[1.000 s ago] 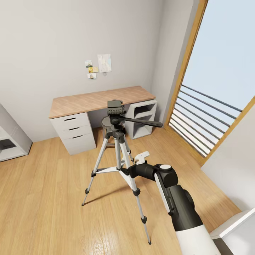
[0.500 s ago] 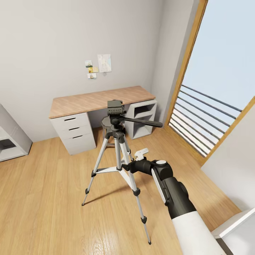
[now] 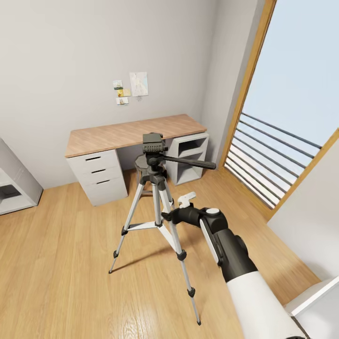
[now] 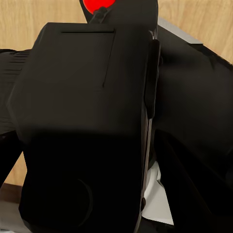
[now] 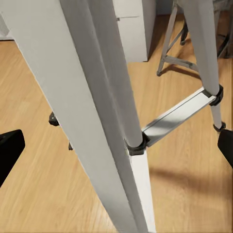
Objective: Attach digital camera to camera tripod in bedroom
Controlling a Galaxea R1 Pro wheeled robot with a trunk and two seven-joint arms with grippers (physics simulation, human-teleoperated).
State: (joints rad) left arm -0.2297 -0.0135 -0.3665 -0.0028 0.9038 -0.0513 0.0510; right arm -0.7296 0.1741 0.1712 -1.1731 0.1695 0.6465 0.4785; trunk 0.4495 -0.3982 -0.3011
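While my right claw [image 3: 165, 217] reached at the near leg of the camera tripod [image 3: 157, 197], its fingers stood spread around that leg, unclosed. The digital camera [image 4: 87, 126] sat pinched in my left claw. Next, I judged: steady the tripod, then bring the camera onto the head above.

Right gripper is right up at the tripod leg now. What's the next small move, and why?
Probably close the right gripper on the silver leg of the camera tripod. The right wrist view shows that leg running between the two dark fingertips, jaws apart, so a grip would steady the tripod before mounting the digital camera.
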